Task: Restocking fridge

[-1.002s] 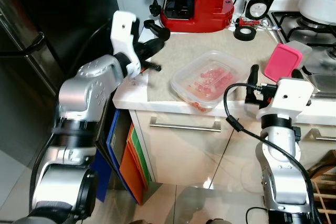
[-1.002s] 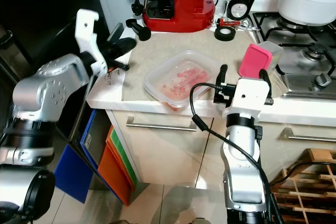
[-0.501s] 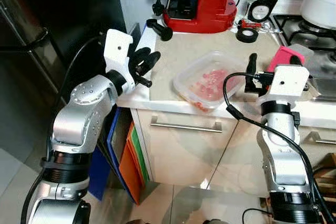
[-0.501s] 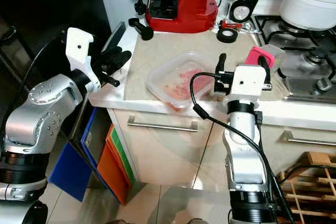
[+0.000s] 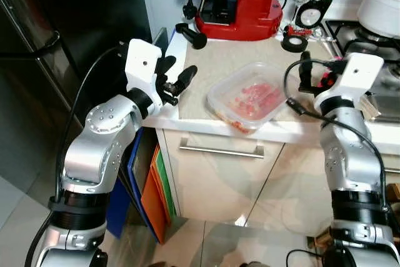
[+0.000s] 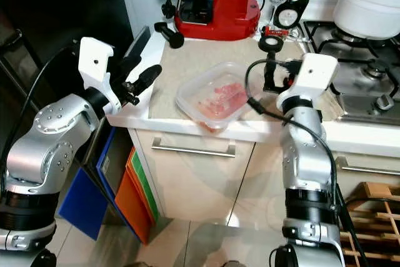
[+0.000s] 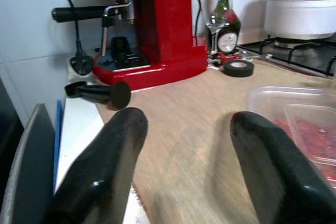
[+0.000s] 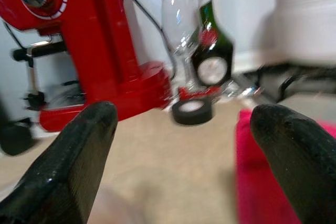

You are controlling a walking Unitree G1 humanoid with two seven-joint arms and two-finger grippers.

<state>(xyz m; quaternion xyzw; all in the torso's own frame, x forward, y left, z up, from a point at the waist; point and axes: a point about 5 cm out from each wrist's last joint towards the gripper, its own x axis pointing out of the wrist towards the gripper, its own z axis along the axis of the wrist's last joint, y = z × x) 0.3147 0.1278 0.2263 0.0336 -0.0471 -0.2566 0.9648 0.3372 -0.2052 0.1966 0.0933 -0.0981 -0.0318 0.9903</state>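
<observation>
Risen since before, the right end effector (image 8: 178, 166) gapes wide just beside the food container (image 5: 247, 96).

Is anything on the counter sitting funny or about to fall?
Yes. The clear food box with red bits inside sits crooked at the counter front, one corner poking past the edge, with a clear lid on. A pink lid lies apart beside it.

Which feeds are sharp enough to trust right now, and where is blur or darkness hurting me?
Left eye view: sharp and evenly lit on the counter, food container clear; the fridge side is very dark. Left wrist view: espresso machine in focus, near fingers soft. Right wrist view: blurred throughout, the tape roll and bottle smeared, the pink lid a vague patch.
</observation>
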